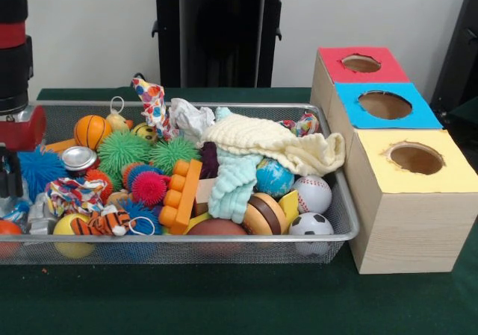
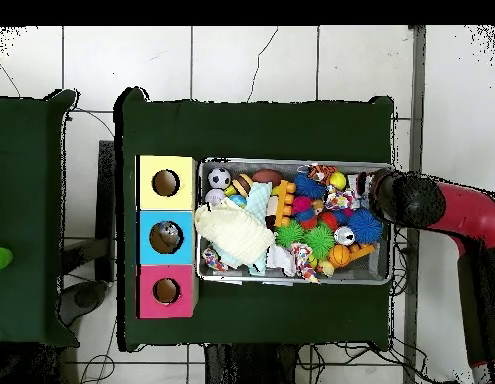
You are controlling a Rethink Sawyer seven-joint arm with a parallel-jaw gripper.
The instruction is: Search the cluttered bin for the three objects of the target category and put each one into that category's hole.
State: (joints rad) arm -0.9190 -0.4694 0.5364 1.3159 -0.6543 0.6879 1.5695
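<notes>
The wire mesh bin (image 1: 340, 223) is piled with toys; it also shows in the overhead view (image 2: 291, 165). A short silver can (image 1: 78, 158) lies near its left end among spiky balls, and also shows in the overhead view (image 2: 344, 236). A crumpled whitish wrapper-like sheet (image 1: 188, 116) lies at the far side. I see part of a clear bottle at the left end. My gripper (image 1: 7, 174) hangs over the bin's left end, left of the can and apart from it. In the overhead view my gripper (image 2: 375, 190) is at the bin's right end. Its state is hidden.
Three wooden boxes stand right of the bin, each with a round hole: red top (image 1: 361, 63), blue top (image 1: 385, 104), yellow top (image 1: 415, 158). Something small lies in the blue hole (image 2: 168, 236). A cream knitted cloth (image 1: 276, 141) and a pale blue cloth (image 1: 233, 182) cover toys.
</notes>
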